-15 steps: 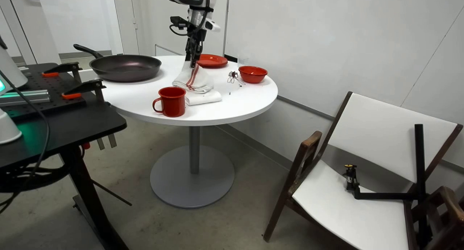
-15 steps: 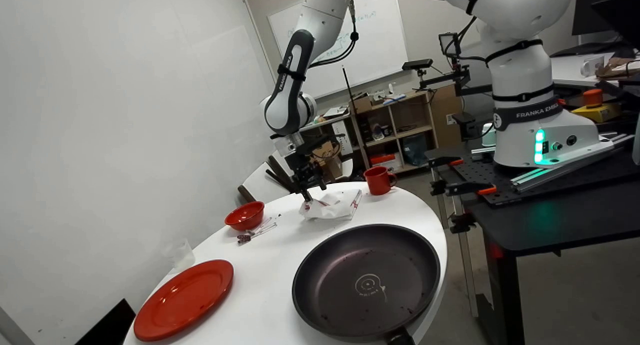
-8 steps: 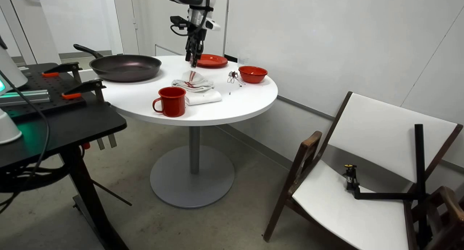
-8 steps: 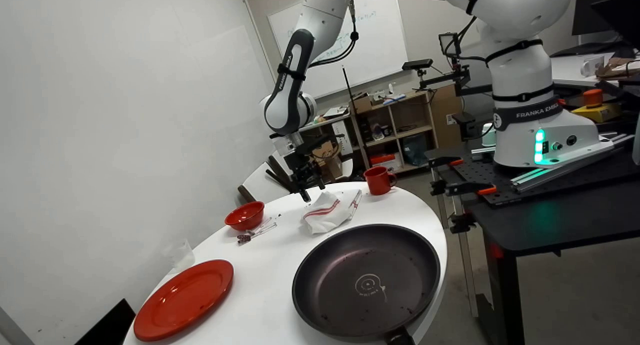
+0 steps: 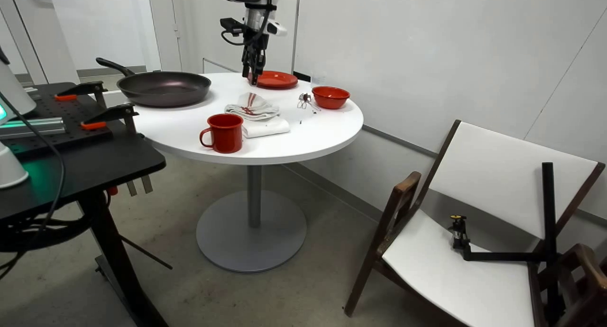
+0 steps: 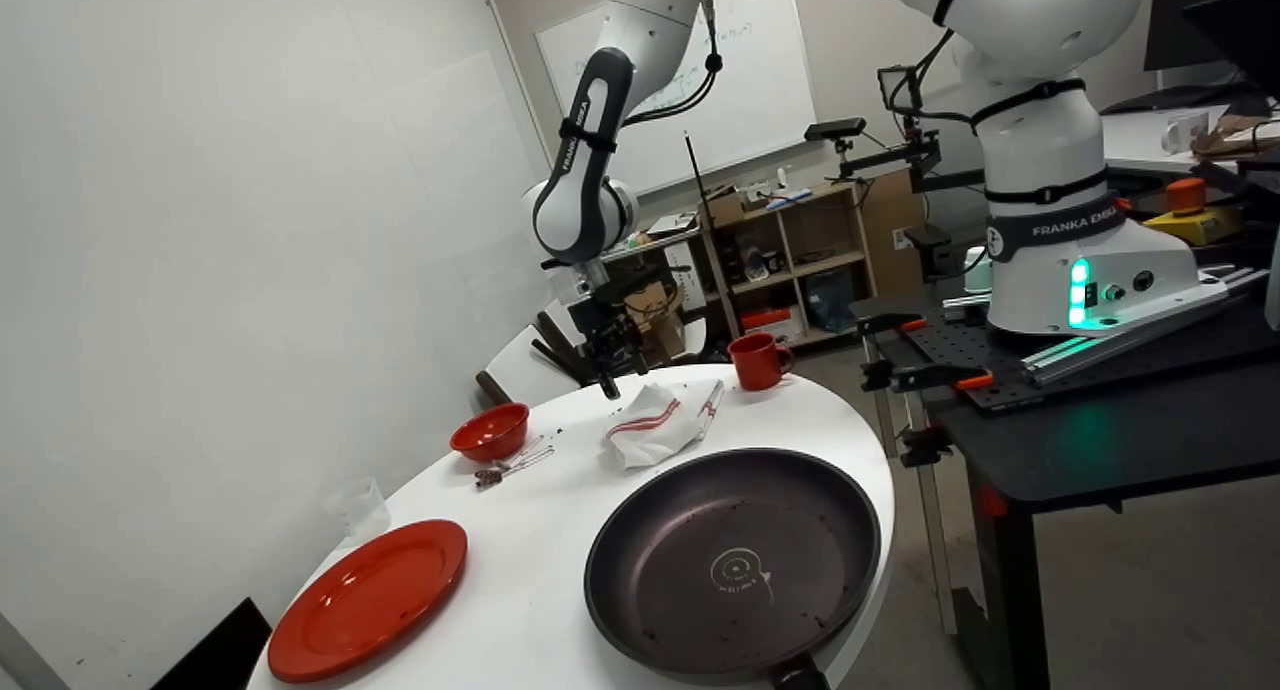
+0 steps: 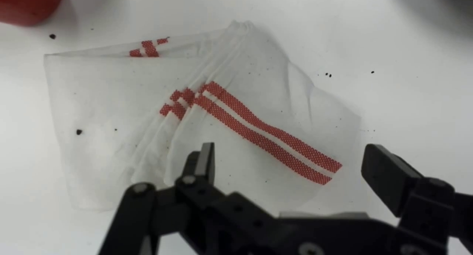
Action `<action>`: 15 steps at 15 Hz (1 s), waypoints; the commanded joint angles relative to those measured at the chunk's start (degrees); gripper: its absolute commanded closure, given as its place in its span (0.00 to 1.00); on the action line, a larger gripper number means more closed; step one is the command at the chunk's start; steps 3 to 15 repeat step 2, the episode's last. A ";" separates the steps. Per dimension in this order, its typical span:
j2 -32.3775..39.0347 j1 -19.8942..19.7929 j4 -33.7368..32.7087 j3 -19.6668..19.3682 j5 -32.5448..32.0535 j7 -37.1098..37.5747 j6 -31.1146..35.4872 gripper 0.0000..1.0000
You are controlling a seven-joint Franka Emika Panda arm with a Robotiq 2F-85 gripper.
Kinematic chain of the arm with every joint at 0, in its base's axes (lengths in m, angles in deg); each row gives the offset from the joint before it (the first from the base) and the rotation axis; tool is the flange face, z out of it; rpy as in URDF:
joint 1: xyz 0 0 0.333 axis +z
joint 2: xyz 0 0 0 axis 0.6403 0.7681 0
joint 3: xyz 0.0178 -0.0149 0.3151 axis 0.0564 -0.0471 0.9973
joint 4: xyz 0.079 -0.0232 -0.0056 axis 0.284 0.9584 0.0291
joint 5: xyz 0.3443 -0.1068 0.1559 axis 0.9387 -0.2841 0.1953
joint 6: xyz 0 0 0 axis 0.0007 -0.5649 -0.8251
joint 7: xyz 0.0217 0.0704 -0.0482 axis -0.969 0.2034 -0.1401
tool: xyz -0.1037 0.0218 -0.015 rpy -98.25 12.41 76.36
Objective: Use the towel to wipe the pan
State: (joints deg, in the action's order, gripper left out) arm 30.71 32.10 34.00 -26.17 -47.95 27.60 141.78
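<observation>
While the towel (image 7: 221, 118) lies folded near the pan (image 6: 735, 565), the gripper (image 7: 290, 155) hangs above the table (image 6: 530, 550), jaws spread apart.

One each: towel (image 7: 244, 155); pan (image 6: 735, 560); plate (image 6: 370, 602)

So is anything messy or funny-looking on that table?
Yes, dark specks are scattered on the towel, the white table around it and inside the pan, like spilled crumbs. The towel also looks untidy, bunched into wrinkled folds rather than lying flat.
</observation>
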 commanded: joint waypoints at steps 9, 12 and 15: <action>0.25 0.40 -0.20 -0.47 0.36 -0.25 -0.13 0.00; 0.25 0.40 -0.20 -0.47 0.36 -0.25 -0.13 0.00; 0.25 0.40 -0.20 -0.47 0.36 -0.25 -0.13 0.00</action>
